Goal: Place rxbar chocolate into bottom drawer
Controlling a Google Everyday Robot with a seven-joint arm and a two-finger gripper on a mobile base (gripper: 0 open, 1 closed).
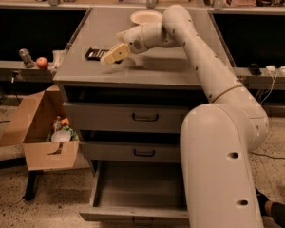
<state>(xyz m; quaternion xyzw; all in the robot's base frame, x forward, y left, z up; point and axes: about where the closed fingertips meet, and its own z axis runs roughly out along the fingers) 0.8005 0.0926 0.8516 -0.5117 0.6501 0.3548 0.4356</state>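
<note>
The rxbar chocolate (95, 54), a dark flat bar with pale lettering, lies on the grey cabinet top (166, 65) near its left edge. My gripper (111, 56) hovers just right of the bar and partly over its right end, low above the top. The bottom drawer (137, 186) is pulled out under the two upper drawers, and its inside looks bare. My white arm reaches from the lower right across the cabinet and hides the drawer's right part.
A cream bowl (146, 16) stands at the back of the cabinet top. An open cardboard box (40, 132) with items stands on the floor at the left. A red apple (42, 62) and a small can (25, 57) sit on a low shelf at the left.
</note>
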